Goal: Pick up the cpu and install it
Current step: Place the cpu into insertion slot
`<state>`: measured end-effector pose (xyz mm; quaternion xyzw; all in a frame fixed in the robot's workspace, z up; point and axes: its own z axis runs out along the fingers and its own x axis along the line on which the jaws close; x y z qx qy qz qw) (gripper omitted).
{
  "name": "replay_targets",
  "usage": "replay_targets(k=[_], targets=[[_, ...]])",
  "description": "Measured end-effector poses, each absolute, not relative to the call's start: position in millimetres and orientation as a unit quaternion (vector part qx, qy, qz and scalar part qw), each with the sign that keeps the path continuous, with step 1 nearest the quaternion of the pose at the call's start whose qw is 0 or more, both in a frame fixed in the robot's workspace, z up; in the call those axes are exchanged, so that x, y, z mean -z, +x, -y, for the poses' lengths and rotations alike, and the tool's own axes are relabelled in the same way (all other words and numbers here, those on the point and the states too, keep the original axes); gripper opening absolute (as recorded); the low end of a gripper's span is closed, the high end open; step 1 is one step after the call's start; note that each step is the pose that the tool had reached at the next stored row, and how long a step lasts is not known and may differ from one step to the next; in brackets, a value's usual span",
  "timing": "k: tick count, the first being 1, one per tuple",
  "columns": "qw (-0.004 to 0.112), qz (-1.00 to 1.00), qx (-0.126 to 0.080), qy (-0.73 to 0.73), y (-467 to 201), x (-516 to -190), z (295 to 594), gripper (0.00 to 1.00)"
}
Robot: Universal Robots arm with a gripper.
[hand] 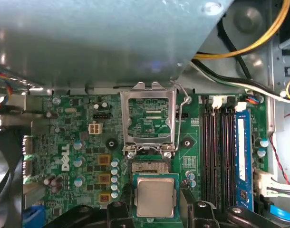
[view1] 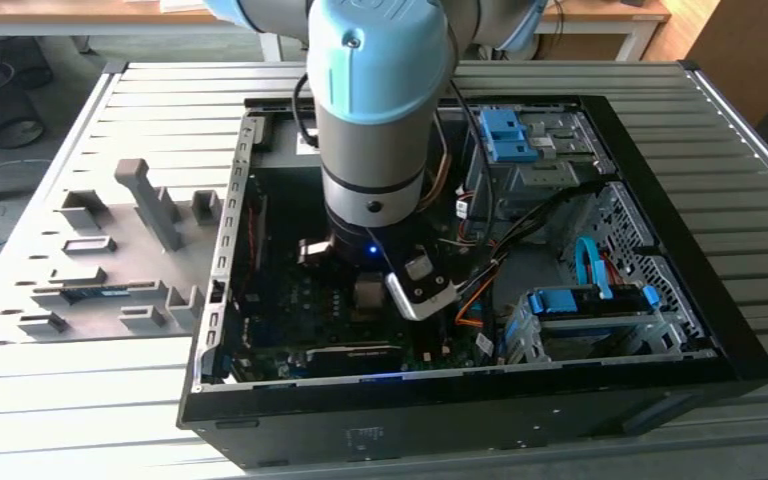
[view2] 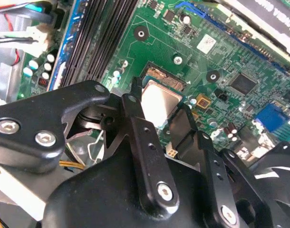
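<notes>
- The arm reaches straight down into the open case, which lies on its side on the slatted counter.
- The hand is low over the motherboard, deep inside the case.
- In the first wrist view, there's the cpu, silvery face up with green edging showing around it.
- The hand is narrow and clamped on it: in the second wrist view the black fingers press against opposite edges of the chip.
- The cpu is not seated. It hangs level just above the board, right over the socket, whose gold contact field shows only as a strip past the cpu's edge.
- The load plate stands flipped open at one edge of the socket, and its wire lever is swung up alongside.
- Dark memory slots run along one side of the socket, with a blue one next to them.
- Out on the counter, on the exterior view's left of the case, sits a grey parts tray.
</notes>
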<state>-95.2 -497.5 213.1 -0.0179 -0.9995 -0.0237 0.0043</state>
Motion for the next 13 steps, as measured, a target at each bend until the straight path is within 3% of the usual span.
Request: replay_targets(k=[13], targets=[[0.005, 1.000, 0.024, 0.015, -95.2, -203.0, 497.6, 0.47]])
